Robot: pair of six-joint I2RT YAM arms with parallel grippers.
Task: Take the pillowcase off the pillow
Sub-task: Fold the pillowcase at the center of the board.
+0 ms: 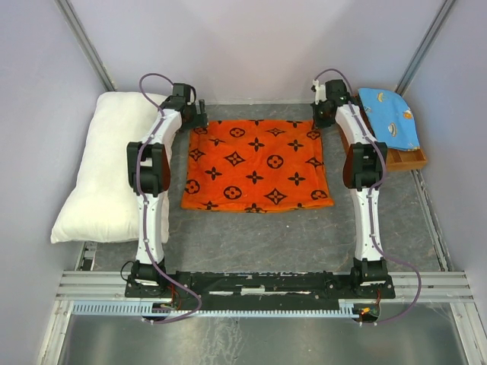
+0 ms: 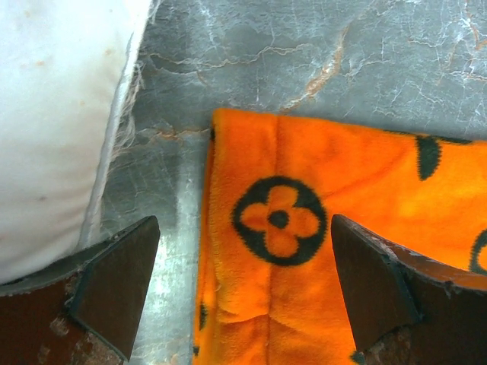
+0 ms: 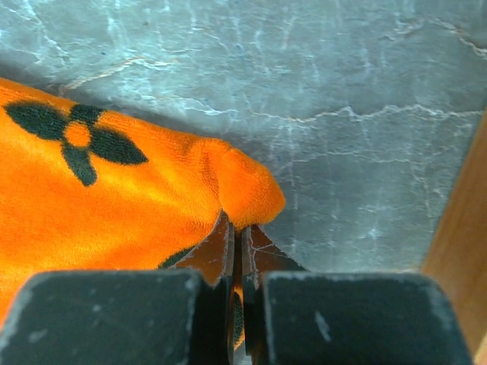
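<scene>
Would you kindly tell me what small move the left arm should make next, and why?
Probably close the left gripper on the pillowcase corner beneath it: its jaws stand open over that corner, while the right gripper is shut on the other far corner.

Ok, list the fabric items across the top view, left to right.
pillow → pillowcase → blue cloth
</scene>
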